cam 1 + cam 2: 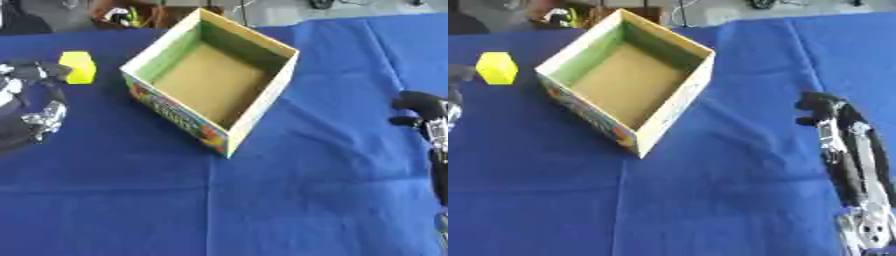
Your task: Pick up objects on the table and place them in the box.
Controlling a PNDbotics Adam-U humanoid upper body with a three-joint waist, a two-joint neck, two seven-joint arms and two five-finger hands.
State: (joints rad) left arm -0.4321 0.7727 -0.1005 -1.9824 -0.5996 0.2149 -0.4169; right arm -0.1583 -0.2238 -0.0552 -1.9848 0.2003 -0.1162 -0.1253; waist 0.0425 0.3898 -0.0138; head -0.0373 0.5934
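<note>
Yellow block: a small, bright, boxy piece standing upright on the blue tablecloth, about as wide as it is tall. It lies just beside the left hand, at the fingertips, apart from them. That hand's fingers are curled and hold nothing. The open cardboard box sits askew to the right of the block. The right hand, well apart, rests with fingers relaxed.

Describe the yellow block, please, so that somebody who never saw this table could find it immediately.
Start at the open cardboard box standing on the blue cloth. Look to its left, toward the far left part of the table: the yellow block lies there, beside the left hand. It is the only bright yellow thing on the cloth.
</note>
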